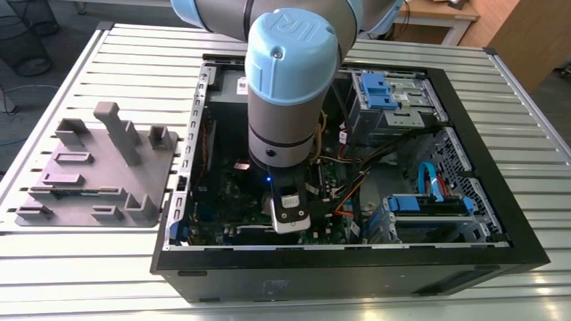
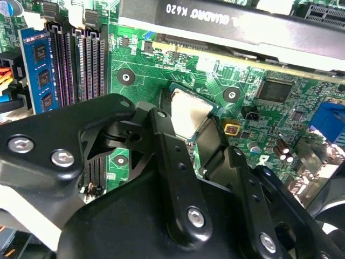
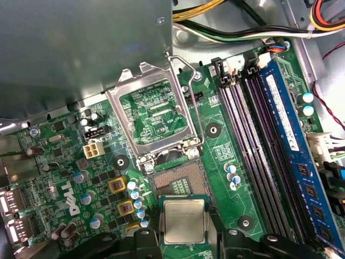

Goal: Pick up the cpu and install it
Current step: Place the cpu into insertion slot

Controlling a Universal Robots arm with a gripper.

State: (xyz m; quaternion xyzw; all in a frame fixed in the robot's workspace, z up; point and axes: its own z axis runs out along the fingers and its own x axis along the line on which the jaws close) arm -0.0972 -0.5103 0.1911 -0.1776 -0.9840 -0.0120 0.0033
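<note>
1. While pinched by two opposite edges, the small flat square cpu with a pale silvery-grey metal top [image 3: 184, 218] is held between the fingers [image 2: 168, 145] of the black gripper [image 2: 190, 132]; the tool is clamped onto it.
2. Its metal top is turned towards the wrist, over the green motherboard [image 3: 226, 162]; whether the board is touched cannot be told.
3. Just ahead of the fingertips, the metal-framed rectangular socket [image 3: 179, 181] is seen with its pin field bared. The cpu edge is just beside it and the cpu is not yet seated.
4. Beyond the socket, the silver load frame [image 3: 153, 116] is swung open, with its wire lever alongside.
5. To one side of the tool, dark memory slots and one blue memory module [image 3: 294, 156] are seen.
6. In the exterior view the arm is seen reaching down into the open black computer case [image 1: 499, 247] on the slatted metal table [image 1: 89, 281]. The grey plastic holder plate [image 1: 89, 174] is seen outside the case, well apart from the tool.
</note>
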